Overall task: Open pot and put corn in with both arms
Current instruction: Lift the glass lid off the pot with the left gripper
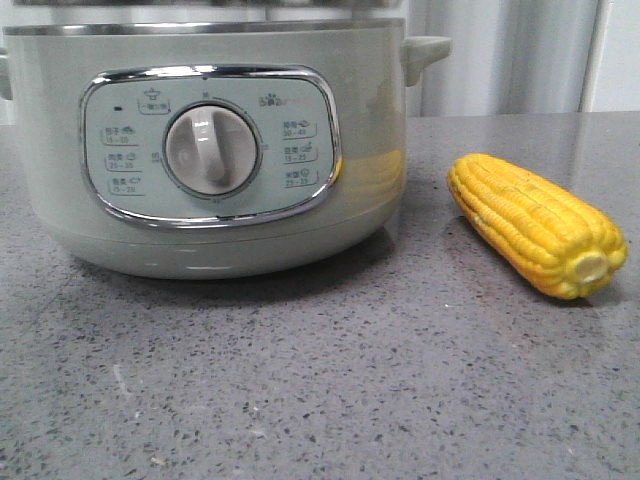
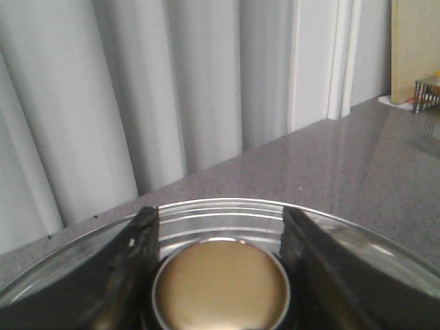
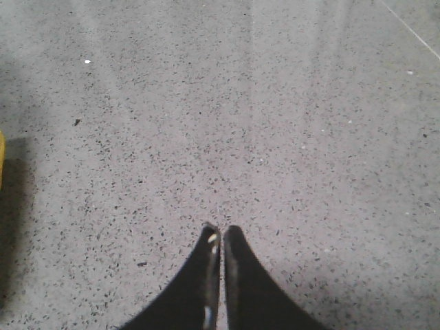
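Note:
The pale sage-green pot [image 1: 210, 150] stands at the left of the front view, its dial facing me, with the lid just above its steel rim. The yellow corn [image 1: 535, 222] lies on the table to the pot's right, stub end toward me. Neither arm shows in the front view. In the left wrist view my left gripper [image 2: 217, 212] is above the glass lid [image 2: 220, 206], its fingers pressed on both sides of the round brass lid knob [image 2: 220, 289]. My right gripper [image 3: 221, 230] is shut and empty just above bare table; a sliver of the corn [image 3: 1, 158] shows at the frame's edge.
The grey speckled table [image 1: 330, 380] runs in front of the pot and the corn. White curtains [image 2: 137, 103] hang behind the table. A small wire object [image 2: 426, 93] and a wooden panel [image 2: 416, 41] stand at the table's far edge.

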Motion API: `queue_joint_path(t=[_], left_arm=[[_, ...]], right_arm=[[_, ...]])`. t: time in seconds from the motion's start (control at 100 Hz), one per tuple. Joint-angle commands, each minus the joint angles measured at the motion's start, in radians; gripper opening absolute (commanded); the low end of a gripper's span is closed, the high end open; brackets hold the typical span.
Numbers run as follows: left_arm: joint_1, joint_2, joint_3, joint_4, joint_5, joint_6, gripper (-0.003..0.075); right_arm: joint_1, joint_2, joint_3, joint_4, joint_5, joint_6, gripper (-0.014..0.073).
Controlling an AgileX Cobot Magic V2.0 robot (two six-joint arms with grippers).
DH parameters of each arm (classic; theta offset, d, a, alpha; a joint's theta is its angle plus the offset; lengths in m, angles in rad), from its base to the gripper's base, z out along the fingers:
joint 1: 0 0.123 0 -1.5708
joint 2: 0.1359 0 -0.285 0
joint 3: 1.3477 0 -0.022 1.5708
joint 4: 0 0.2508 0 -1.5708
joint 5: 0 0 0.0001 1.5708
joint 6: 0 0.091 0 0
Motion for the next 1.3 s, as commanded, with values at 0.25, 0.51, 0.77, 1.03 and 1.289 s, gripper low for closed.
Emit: queue_joint_path(t=[0.25,0.51,0.77,1.03,1.289], left_arm=[[-0.002,-0.174,-0.095,-0.007,-0.141,0.154,-0.0020],[0.062,-0.305,-0.095,-0.113,-0.039,0.234,-0.0020],[0.274,-0.429,-0.064,-0.121,0.108,0.234,-0.0020],[0.447,-0.559,0.076,-0.140,0.127,0.234,-0.0020],[0.569,-0.688,0.284,-0.185,0.125,0.234,-0.0020]], right_arm=[[0.001,0.013,-0.025,-0.004,-0.082,-0.002,-0.0074],[0.001,0.013,-0.025,-0.004,-0.084,-0.002,-0.0074],[0.001,0.013,-0.025,-0.004,-0.084,-0.002,-0.0074],[0.001,0.013,-0.025,-0.004,-0.084,-0.002,-0.0074],[0.001,0.013,-0.025,-0.004,-0.084,-0.002,-0.0074]])
